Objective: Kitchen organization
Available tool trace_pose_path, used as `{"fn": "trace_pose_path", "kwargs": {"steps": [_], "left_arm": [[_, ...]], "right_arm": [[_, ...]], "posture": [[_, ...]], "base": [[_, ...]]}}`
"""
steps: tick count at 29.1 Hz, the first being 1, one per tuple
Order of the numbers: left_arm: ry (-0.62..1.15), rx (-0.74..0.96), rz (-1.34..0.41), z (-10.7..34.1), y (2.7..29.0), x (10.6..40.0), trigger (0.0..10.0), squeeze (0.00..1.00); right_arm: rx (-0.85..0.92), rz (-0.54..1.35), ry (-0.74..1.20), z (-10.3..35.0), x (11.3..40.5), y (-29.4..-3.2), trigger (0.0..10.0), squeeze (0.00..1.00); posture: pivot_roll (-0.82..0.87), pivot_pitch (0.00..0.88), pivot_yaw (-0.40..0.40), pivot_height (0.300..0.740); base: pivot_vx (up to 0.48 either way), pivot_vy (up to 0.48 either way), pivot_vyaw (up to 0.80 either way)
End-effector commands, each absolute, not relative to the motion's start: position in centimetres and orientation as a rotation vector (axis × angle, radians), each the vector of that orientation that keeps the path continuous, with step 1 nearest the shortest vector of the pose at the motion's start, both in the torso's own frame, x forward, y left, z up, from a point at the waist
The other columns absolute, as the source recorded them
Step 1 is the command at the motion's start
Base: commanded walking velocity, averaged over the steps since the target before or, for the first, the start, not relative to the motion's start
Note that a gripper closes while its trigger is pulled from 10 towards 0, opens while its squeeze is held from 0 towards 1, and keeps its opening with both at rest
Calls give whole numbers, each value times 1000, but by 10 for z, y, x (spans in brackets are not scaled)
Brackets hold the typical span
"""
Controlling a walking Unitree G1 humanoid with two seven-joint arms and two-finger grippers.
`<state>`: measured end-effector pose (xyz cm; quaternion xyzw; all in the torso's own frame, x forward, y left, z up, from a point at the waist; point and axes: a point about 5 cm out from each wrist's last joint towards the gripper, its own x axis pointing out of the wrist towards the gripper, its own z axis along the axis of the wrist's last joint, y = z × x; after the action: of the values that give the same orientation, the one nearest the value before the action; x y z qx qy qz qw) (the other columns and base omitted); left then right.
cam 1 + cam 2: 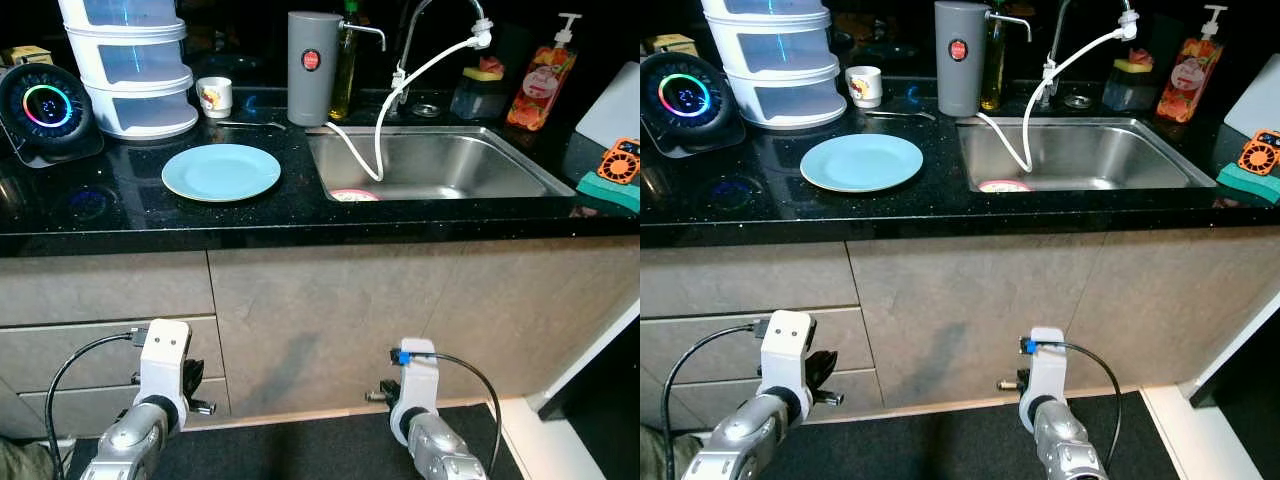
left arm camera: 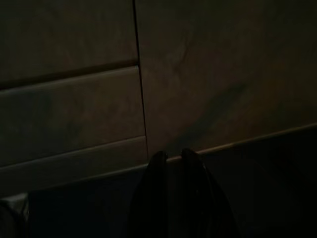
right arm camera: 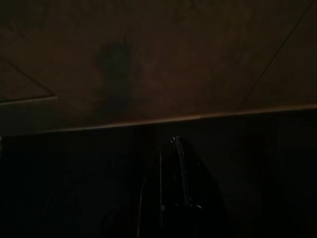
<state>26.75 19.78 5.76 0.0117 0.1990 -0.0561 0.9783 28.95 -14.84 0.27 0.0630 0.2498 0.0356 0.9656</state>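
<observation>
A pale blue plate (image 1: pixel 221 171) lies on the black speckled bench (image 1: pixel 120 205); grey jug (image 1: pixel 313 68) with red badge, steel sink (image 1: pixel 520 165).

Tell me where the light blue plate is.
The light blue plate lies flat on the black countertop, left of the sink, in front of the small white cup.

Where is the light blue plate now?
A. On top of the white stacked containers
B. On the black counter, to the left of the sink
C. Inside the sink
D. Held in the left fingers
B: the plate lies flat on the counter, left of the sink and apart from it.
</observation>
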Motion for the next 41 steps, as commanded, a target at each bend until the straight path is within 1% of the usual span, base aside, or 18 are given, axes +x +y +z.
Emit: {"fn": "trace_pose_path", "kwargs": {"steps": [1, 2, 5, 6, 7, 9, 10, 15, 20, 24, 32, 41], "left_arm": [[440, 26, -100, 44, 203, 262, 10000, 0], [514, 75, -77, 21, 205, 255, 10000, 0], [535, 95, -74, 15, 205, 252, 10000, 0], [559, 88, -67, 8, 203, 250, 10000, 0], [571, 59, -58, 4, 199, 248, 10000, 0], [555, 32, -72, 4, 193, 249, 10000, 0], [552, 26, -68, 4, 192, 250, 10000, 0], [538, 24, -57, 0, 190, 249, 10000, 0], [549, 21, -26, -8, 191, 242, 10000, 0], [540, 20, -15, -9, 190, 237, 10000, 0], [475, 19, -5, 0, 191, 241, 10000, 0], [484, 27, -22, -3, 188, 241, 10000, 0]], "right_arm": [[124, 75, 522, -3, 285, -148, 10000, 0], [115, 61, 559, -12, 277, -152, 10000, 0], [117, 53, 568, -15, 276, -154, 10000, 0], [128, 38, 579, -18, 274, -157, 10000, 0], [145, 2, 596, -21, 270, -162, 10000, 0], [192, -56, 606, -25, 267, -166, 10000, 0], [201, -52, 602, -25, 266, -165, 10000, 0], [178, -1, 603, -29, 262, -163, 10000, 0], [172, 3, 626, -35, 256, -167, 10000, 0], [161, 15, 643, -38, 252, -164, 10000, 0], [195, 26, 611, -34, 257, -159, 10000, 0], [189, 39, 602, -35, 255, -157, 10000, 0]], "posture": [[79, 27, -17, 740], [76, 19, 25, 740], [76, 19, 25, 740], [68, 43, 34, 740], [51, 48, 23, 740], [48, 55, 21, 740], [45, 76, 25, 740], [45, 108, 19, 740], [52, 118, 12, 740], [59, 130, 12, 740], [69, 132, 17, 740], [56, 140, 20, 740]], "base": [[0, 0, 0], [0, 0, 0], [0, 0, 0], [0, 0, 0], [0, 0, 0], [0, 0, 0], [0, 0, 0], [0, 0, 0], [0, 0, 0], [0, 0, 0], [0, 0, 0], [0, 0, 0]]}}
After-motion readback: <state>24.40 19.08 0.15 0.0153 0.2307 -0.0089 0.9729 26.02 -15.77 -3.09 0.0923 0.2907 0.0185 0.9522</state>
